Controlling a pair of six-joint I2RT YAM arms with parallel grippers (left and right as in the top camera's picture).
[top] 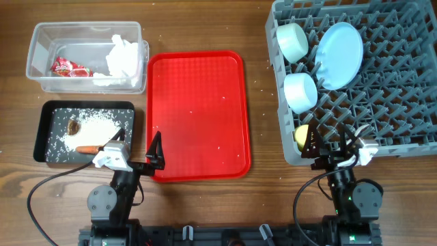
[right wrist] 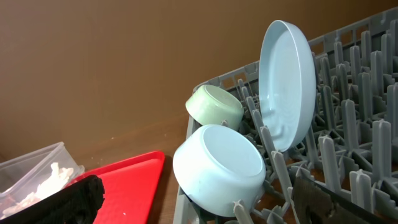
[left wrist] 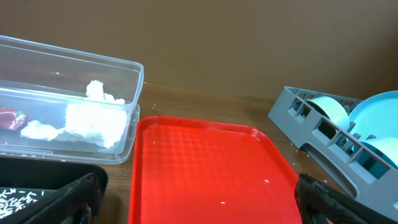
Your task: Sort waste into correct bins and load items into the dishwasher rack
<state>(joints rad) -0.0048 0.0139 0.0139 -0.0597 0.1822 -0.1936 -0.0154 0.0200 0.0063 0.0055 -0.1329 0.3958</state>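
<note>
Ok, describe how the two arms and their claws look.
Black links on left arm and right arm, with round grey joint housings and a white wrist block. Black wedge-shaped fingers on left claw and right claw. A black cable loops from each base.

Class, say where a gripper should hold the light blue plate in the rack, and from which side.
Probably its upper rim, from above: the plate stands on edge between the pegs of the rack, lower rim penned in, leaving only the top edge open to pinch.
</note>
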